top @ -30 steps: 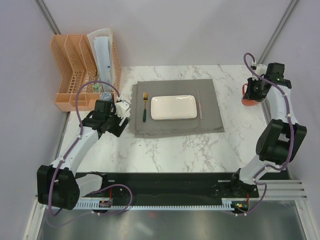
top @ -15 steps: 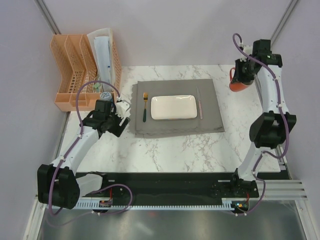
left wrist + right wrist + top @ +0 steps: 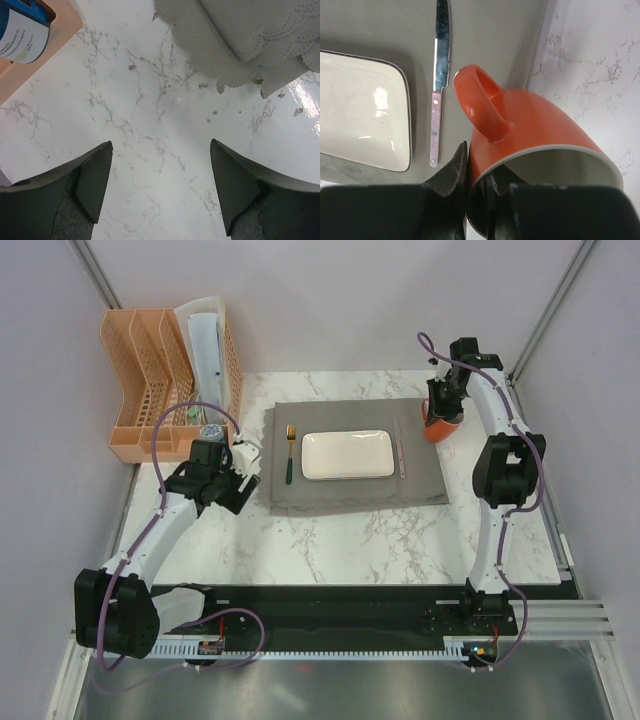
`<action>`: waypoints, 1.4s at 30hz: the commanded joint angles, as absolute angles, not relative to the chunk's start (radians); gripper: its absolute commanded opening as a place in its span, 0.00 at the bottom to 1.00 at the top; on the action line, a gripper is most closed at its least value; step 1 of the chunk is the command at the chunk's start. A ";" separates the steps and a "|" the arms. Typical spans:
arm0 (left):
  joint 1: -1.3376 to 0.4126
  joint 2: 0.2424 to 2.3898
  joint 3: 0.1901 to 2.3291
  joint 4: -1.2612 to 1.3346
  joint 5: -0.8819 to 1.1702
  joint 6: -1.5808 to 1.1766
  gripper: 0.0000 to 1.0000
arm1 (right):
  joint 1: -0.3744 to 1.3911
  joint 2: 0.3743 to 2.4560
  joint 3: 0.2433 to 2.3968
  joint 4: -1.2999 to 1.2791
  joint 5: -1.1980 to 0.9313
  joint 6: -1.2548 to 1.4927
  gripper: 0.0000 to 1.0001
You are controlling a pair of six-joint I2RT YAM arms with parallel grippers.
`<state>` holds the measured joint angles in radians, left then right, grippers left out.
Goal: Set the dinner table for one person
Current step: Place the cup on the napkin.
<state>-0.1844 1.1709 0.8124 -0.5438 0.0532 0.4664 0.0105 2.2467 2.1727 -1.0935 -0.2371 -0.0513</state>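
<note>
Orange mug (image 3: 437,426): clamped at the rim in right gripper (image 3: 473,172), one finger inside, one outside. Carried in within the last second from the far right edge of the desk (image 3: 330,540) to the far right corner of the grey placemat (image 3: 350,492), just right of the knife (image 3: 400,448). Contact with desk: cannot tell.

Left gripper (image 3: 160,185): jaws apart, empty, unmoved above bare marble beside the placemat's left edge.

Plate (image 3: 347,455), fork (image 3: 291,455), knife: lying on placemat.

Judged: mug placement in hand, release pending, setting nearly complete.
</note>
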 commanded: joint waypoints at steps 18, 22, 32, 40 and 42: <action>-0.179 1.178 0.839 -0.538 0.034 0.497 0.85 | 0.129 2.273 2.224 -0.905 -0.086 -0.060 0.00; -0.179 1.178 0.830 -0.538 0.031 0.499 0.85 | 0.127 2.286 2.210 -0.879 -0.054 -0.069 0.00; -0.179 1.200 0.836 -0.540 0.038 0.495 0.85 | 0.127 2.338 2.189 -0.853 -0.012 -0.098 0.00; -0.179 1.216 0.839 -0.541 0.048 0.495 0.85 | 0.127 2.373 2.149 -0.833 -0.017 -0.106 0.00; -0.179 1.220 0.839 -0.540 0.051 0.494 0.85 | 0.126 2.376 2.135 -0.830 -0.023 -0.109 0.00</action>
<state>-0.1844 1.2133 0.8124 -0.5446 0.0433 0.4664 0.1299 2.3516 2.1654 -0.8780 -0.0360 -0.0937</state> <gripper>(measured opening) 0.853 0.180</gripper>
